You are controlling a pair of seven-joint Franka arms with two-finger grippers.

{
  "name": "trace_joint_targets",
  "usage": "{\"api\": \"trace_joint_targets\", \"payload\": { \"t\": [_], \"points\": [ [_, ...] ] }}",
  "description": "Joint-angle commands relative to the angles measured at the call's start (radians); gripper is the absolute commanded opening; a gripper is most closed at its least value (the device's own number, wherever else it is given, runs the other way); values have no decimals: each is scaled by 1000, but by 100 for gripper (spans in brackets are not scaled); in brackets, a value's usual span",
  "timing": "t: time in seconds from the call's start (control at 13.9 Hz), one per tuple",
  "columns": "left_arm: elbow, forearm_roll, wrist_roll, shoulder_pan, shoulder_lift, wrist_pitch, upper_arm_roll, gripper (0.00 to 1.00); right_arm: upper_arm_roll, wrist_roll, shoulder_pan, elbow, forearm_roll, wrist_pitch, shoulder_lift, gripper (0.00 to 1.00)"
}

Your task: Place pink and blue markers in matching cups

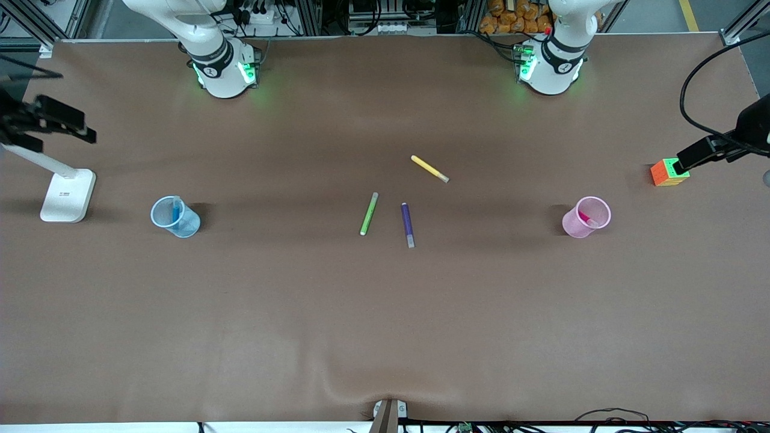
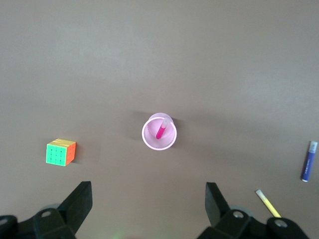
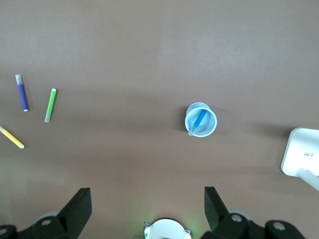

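Note:
The pale pink cup (image 1: 571,224) stands toward the left arm's end of the table with the pink marker (image 1: 589,217) upright inside it. In the left wrist view the cup (image 2: 145,135) and marker (image 2: 161,130) show from above. The pale blue cup (image 1: 190,226) stands toward the right arm's end with the blue marker (image 1: 176,211) inside; both show in the right wrist view, the cup (image 3: 214,127) and the marker (image 3: 199,119). My left gripper (image 2: 148,191) is open and empty, high above the table. My right gripper (image 3: 147,194) is open and empty, high above the table's end by the lamp.
A green marker (image 1: 369,213), a purple marker (image 1: 407,224) and a yellow marker (image 1: 429,168) lie mid-table. A colour cube (image 1: 668,172) sits near the pink cup. A white lamp base (image 1: 67,195) stands beside the blue cup, at the table's end.

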Motion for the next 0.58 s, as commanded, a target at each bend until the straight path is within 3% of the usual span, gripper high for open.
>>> {"api": "trace_joint_targets", "payload": {
  "t": [0.0,0.14,0.36,0.51],
  "points": [
    [49,-7,18,2,13,-25,-4,100,17,-7,-34,-27,-21,-14,-21,100],
    [49,-24,3,1,13,-26,-25,100,-6,-7,-25,-71,-23,-4,-46,100],
    [50,-16,-2,4,5,-49,-41,100,-66,-5,4,-265,-17,108,-171,100],
    [63,-21,11,1,-4,-64,-42,100,-78,-5,21,-305,-17,128,-198,100]
  ]
}}
